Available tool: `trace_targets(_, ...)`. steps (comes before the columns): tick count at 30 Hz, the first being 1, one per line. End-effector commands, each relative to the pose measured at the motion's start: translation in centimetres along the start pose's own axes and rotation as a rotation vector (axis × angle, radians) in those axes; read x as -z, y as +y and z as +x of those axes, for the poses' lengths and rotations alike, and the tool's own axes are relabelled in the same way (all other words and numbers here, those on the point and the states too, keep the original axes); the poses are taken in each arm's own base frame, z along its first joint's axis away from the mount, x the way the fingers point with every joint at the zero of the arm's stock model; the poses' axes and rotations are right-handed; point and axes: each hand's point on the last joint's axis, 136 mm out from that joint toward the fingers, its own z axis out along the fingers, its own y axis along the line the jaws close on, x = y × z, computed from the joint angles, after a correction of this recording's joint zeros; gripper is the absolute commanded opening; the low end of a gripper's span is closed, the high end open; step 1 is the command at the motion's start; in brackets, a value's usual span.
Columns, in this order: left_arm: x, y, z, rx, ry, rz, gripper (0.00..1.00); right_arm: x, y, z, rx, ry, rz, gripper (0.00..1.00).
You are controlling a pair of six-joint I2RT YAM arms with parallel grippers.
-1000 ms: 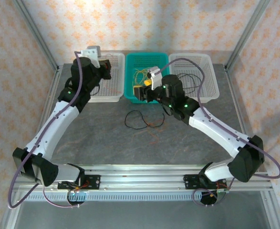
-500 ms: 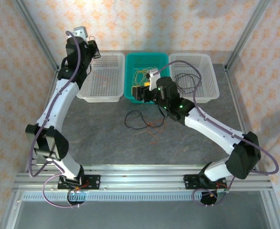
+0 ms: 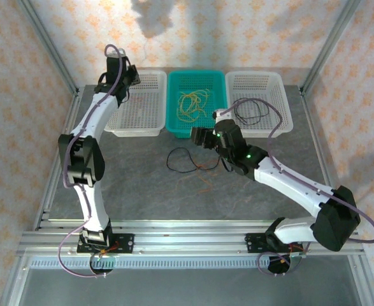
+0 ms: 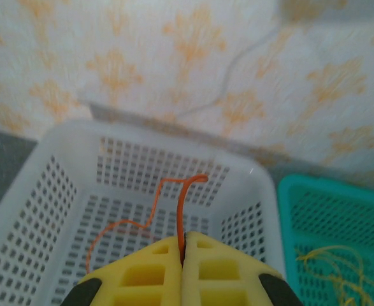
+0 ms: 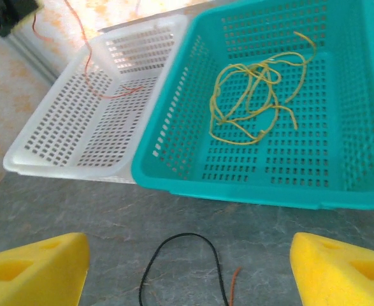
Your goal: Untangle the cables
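My left gripper (image 4: pixel 183 241) is shut on a thin orange cable (image 4: pixel 179 210), which rises from the pads, bends over and trails down into the left white basket (image 4: pixel 58 160). It hangs high over that basket's back left corner (image 3: pixel 125 76). My right gripper (image 5: pixel 190 268) is open and high over the table, just in front of the teal basket (image 5: pixel 237 191), with nothing between its yellow fingers (image 5: pixel 40 268). A tangle of yellow cables (image 5: pixel 250 95) lies in the teal basket. A black cable loop (image 5: pixel 184 234) and an orange cable end (image 5: pixel 235 281) lie on the table under the right gripper.
The right white basket (image 3: pixel 281 102) holds a black cable (image 3: pixel 250 112). All three baskets stand side by side at the table's back. Metal frame posts (image 3: pixel 50 51) rise at the back corners. Grey tabletop (image 3: pixel 142 191) lies in front of the baskets.
My left arm lowered and swung to the left basket's back left corner. My right gripper drew back from over the teal basket to its front rim, and its jaws spread wider.
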Motion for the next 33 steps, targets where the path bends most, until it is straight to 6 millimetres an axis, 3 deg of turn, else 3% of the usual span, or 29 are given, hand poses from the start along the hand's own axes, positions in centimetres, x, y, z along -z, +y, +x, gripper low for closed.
trace_targets(1,-0.7,0.4,1.8,0.038,0.060,-0.004,0.00,0.3,-1.8,0.3,-0.043,-0.002,0.097,0.92)
trace_targets(2,-1.2,0.5,2.6,0.040,0.082,-0.003,0.00,0.2,-2.0,0.5,-0.053,0.001,0.105,0.99)
trace_targets(8,-3.3,1.2,7.1,0.069,0.195,-0.008,0.01,0.5,-3.2,1.2,-0.157,-0.001,0.160,1.00)
trace_targets(14,-2.8,1.3,8.5,0.088,0.209,0.012,0.56,0.2,-1.9,2.2,-0.102,0.039,0.068,1.00)
trace_targets(19,-1.6,1.2,8.2,0.076,0.202,0.026,0.76,-0.3,-2.5,2.9,-0.085,0.080,0.089,1.00)
trace_targets(25,1.1,-0.4,8.0,0.047,0.169,0.075,0.84,-0.4,-5.0,4.0,-0.129,0.119,0.171,0.99)
trace_targets(27,3.2,-1.3,6.9,0.043,0.118,0.099,0.84,-0.2,-5.9,4.2,-0.154,0.126,0.194,0.96)
trace_targets(33,8.0,-4.4,7.4,0.020,0.048,0.176,0.85,0.1,-8.4,5.7,-0.226,0.210,0.262,0.87)
